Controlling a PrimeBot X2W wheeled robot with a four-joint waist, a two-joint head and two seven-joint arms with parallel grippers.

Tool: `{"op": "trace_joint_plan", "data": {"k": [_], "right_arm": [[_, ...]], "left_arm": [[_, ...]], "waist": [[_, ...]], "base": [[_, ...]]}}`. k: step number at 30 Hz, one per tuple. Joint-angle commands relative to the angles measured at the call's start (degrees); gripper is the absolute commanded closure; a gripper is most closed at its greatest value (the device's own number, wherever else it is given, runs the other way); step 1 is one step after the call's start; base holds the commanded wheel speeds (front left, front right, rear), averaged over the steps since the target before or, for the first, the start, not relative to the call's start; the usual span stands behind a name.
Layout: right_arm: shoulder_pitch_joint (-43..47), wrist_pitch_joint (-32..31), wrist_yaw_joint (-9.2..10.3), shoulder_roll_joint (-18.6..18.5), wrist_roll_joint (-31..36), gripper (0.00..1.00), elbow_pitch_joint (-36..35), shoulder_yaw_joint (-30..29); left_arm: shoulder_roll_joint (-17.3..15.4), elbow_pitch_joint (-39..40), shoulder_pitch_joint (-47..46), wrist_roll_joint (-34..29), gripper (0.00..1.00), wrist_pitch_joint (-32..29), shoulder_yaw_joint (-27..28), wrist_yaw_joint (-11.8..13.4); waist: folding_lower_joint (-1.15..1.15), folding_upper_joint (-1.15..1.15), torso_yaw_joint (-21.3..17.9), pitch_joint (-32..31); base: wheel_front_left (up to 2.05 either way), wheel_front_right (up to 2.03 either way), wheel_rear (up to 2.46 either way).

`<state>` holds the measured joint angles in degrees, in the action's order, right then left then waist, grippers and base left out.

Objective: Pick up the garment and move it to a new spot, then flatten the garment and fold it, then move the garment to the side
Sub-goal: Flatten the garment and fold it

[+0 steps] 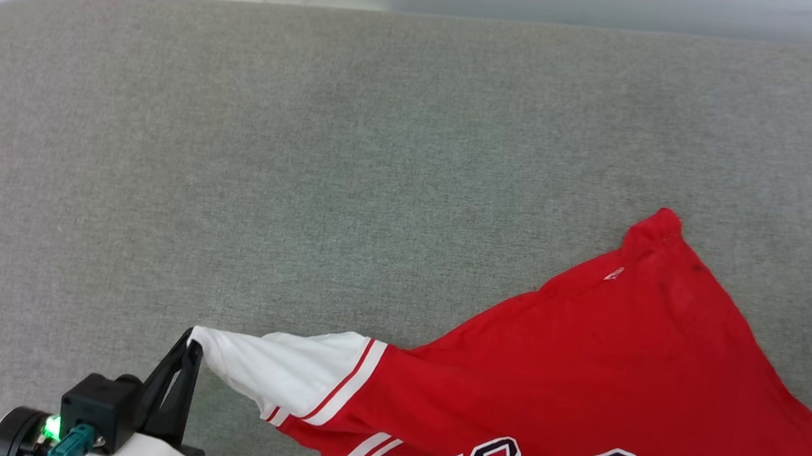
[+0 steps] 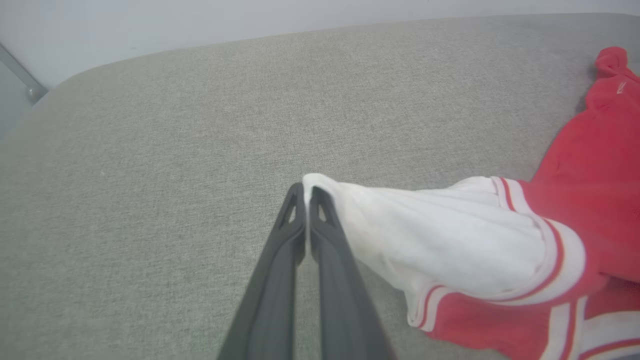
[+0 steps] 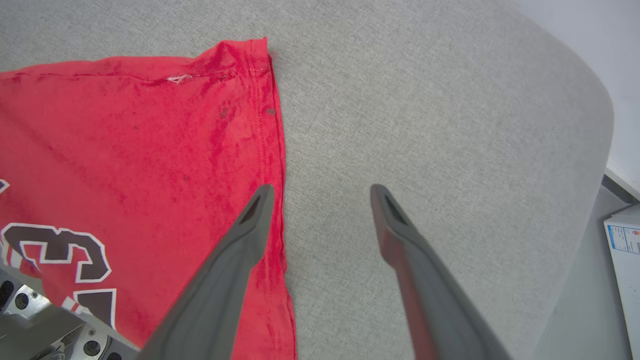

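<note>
left claw (image 2: 306,192) — pressed together, pinching the garment (image 1: 584,358) by its white sleeve tip | right claw (image 3: 322,192) — spread (nothing held), garment hem under one finger, grey worktop (image 1: 308,177) under the other

The left pincer (image 1: 192,345) has two long, matt-black, tapered fingers with triangular cut-outs near the tips. At lower left, a black boxy wrist block (image 1: 98,407) carries a green light (image 1: 51,427) and a teal plug (image 1: 74,443). The right pincer (image 3: 320,192) has grey fingers with slotted tips.
</note>
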<state>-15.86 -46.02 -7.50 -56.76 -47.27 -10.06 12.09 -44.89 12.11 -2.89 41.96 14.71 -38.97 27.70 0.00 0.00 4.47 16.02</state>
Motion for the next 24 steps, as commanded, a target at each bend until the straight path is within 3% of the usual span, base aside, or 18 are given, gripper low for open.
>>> {"op": "trace_joint_plan", "data": {"k": [1, 9, 14, 20, 21, 22, 24], "right_arm": [[-3.8, -2.4, 0.02, 1.2, 0.2, 0.0, -0.4, 2.1], [-22.4, -12.2, 0.02, 6.0, 4.2, 0.0, 6.1, 16.4], [-33.2, -12.6, 0.02, 10.1, 5.7, 0.0, 16.0, 26.4], [-35.4, -11.0, 0.04, 12.2, 4.7, 0.0, 23.7, 33.3], [-35.3, -10.7, 0.05, 12.3, 4.4, 0.64, 24.5, 34.5], [-35.4, -10.1, 0.05, 12.2, 4.0, 0.97, 25.1, 35.5], [-35.8, -8.7, 0.05, 12.3, 3.0, 1.0, 25.8, 36.6]], "left_arm": [[0.4, -0.1, -1.6, -0.5, 1.0, -0.1, -0.2, -0.4], [2.6, -1.3, -5.7, -2.1, 1.0, -0.3, -1.3, -1.8], [4.5, -2.1, -8.4, -3.1, 1.0, -0.1, -1.9, -2.6], [5.1, -3.1, -10.0, -3.5, 1.0, 0.0, -2.0, -3.3], [5.2, -3.3, -10.3, -3.6, 1.0, 0.0, -2.0, -3.4], [5.2, -3.4, -10.6, -3.6, 1.0, 0.0, -2.1, -3.7], [5.2, -3.8, -10.8, -3.8, 1.0, -0.2, -2.3, -4.0]], "waist": [[0.0, 0.0, 1.1, 1.4], [0.0, 0.0, 3.9, 5.4], [0.0, 0.0, 5.9, 9.7], [0.0, 0.0, 6.7, 11.9], [0.0, 0.0, 6.8, 12.0], [0.0, 0.0, 6.8, 12.0], [0.0, 0.0, 6.7, 11.7]], "base": [[0.0, 0.0, 0.0], [0.0, 0.0, 0.0], [0.0, 0.0, 0.0], [0.0, 0.0, 0.0], [0.0, 0.0, 0.0], [0.0, 0.0, 0.0], [0.0, 0.0, 0.0]]}}
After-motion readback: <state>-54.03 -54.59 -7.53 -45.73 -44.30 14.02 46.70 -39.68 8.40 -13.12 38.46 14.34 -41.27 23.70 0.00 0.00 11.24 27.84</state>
